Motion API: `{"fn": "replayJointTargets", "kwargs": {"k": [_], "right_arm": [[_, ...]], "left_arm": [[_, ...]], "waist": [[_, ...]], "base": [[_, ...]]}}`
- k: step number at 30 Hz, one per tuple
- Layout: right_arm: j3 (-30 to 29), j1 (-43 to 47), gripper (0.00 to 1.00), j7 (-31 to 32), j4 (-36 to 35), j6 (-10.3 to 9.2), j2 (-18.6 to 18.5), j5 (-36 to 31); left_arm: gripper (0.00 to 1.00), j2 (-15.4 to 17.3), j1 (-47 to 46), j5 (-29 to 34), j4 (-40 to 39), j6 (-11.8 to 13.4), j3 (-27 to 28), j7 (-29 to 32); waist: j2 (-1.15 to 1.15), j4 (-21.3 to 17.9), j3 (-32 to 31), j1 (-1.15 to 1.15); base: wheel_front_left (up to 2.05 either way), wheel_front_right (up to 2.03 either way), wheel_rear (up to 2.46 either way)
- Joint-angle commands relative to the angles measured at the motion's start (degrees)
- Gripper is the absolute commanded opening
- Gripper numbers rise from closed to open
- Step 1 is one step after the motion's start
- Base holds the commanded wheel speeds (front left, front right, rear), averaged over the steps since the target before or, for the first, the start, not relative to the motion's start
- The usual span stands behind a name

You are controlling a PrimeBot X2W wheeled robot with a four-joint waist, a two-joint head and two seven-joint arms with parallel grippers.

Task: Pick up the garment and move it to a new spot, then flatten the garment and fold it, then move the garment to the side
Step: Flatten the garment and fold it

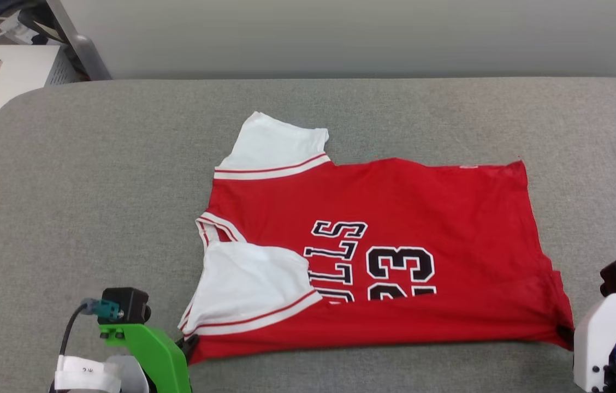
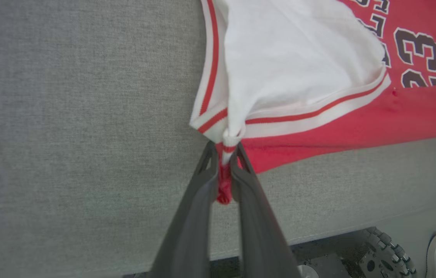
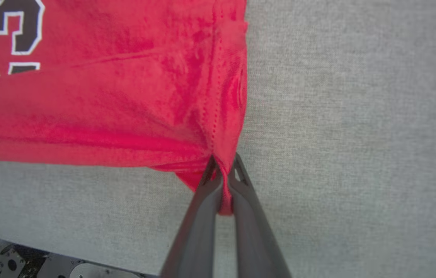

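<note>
grey fabric-covered table top (image 1: pixel 95 180): wide, flat, bare around the work.

red jersey-style t-shirt with white sleeves and black number 23 (image 1: pixel 395 207): lies at the middle of the table, collar toward the table's left end, hem toward its right end. the side toward the table's near edge looks turned over the front, since red cloth cuts off the bottom of the lettering.

near white sleeve with red-striped trim (image 1: pixel 248 284): laid across the chest, on the near-left part of the shirt.

left gripper (image 2: pixel 223 154): clamped tight on the bunched shoulder corner, close to the table's near edge, red and white cloth squeezed between the fingers.

right gripper (image 3: pixel 223 166): also closed, pinching the red hem corner by the side seam, toward the table's near right.

judgement: a drag toward the table's near edge is in hand. lift both corners together, to the same height, holding the edge between them lightly taut. draw it toward the table's near edge in parallel. uneven pull would likely skew the shirt or drag the sleeve loose.
</note>
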Motion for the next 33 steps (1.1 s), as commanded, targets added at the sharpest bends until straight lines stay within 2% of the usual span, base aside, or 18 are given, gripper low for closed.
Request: {"fn": "replayJointTargets", "kwargs": {"k": [1,8,14,20,33], "right_arm": [[-1.0,2.0,0.00,0.8,-0.9,-0.05,-0.1,0.6],[-5.1,8.1,0.00,2.9,-5.8,-0.05,1.2,1.0],[-5.9,10.2,0.00,3.7,-7.3,-0.05,2.0,0.2],[-5.4,8.9,0.00,2.4,-5.2,-0.05,3.4,0.6],[-4.0,6.6,0.00,-1.4,0.3,-0.05,2.5,0.4]], "left_arm": [[0.00,0.8,1.5,-0.3,0.1,0.1,-0.1,0.0],[0.00,0.7,4.4,-0.7,0.0,0.2,-1.3,-0.2],[0.00,0.1,4.8,-0.9,1.0,-0.6,-2.1,0.0],[0.00,-1.7,3.0,0.0,4.3,-2.2,-2.8,-1.0],[0.00,-5.0,0.3,0.9,11.1,-4.8,-4.6,-1.7]], "waist": [[0.00,0.4,-1.6,0.00],[0.00,0.9,-2.7,0.00],[0.00,1.2,-1.5,0.00],[0.00,1.3,0.6,0.00],[0.00,1.7,1.5,0.00]], "base": [[0.00,0.00,0.00],[0.00,0.00,0.00],[0.00,0.00,0.00],[0.00,0.00,0.00],[0.00,0.00,0.00]]}}
